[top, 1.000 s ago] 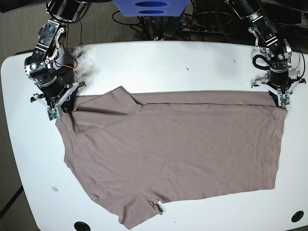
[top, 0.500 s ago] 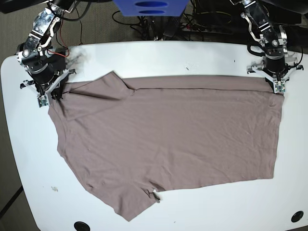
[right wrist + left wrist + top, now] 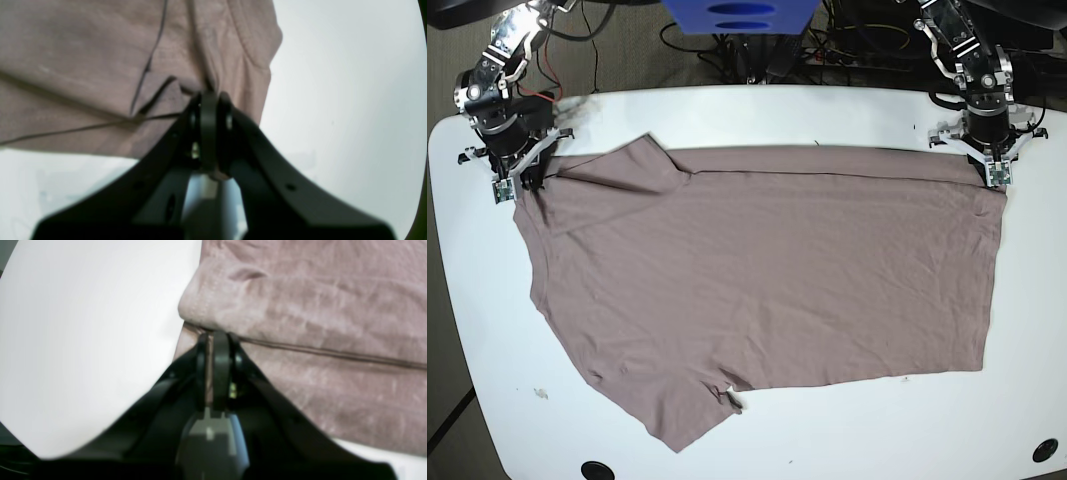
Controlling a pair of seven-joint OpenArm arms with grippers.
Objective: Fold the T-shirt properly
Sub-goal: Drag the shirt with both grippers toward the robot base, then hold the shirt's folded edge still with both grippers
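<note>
The taupe T-shirt (image 3: 767,280) lies spread flat across the white table (image 3: 757,120), one sleeve pointing toward the near edge. My right gripper (image 3: 517,188) stands at the shirt's far left corner, shut on a pinch of fabric beside the other sleeve. In the right wrist view the right gripper (image 3: 208,100) clamps bunched cloth of the T-shirt (image 3: 83,50). My left gripper (image 3: 997,185) is shut on the far right corner. In the left wrist view the left gripper (image 3: 213,340) bites the hem of the T-shirt (image 3: 317,306).
Cables and a blue object (image 3: 737,15) sit beyond the table's far edge. Two black holes (image 3: 597,468) (image 3: 1045,450) mark the near corners. A small speck (image 3: 540,393) lies near the front left. The table's rounded edges are close to both grippers.
Both grippers have drawn the shirt's far edge toward the back of the table, and the whole shirt has slid that way, spreading flatter.
</note>
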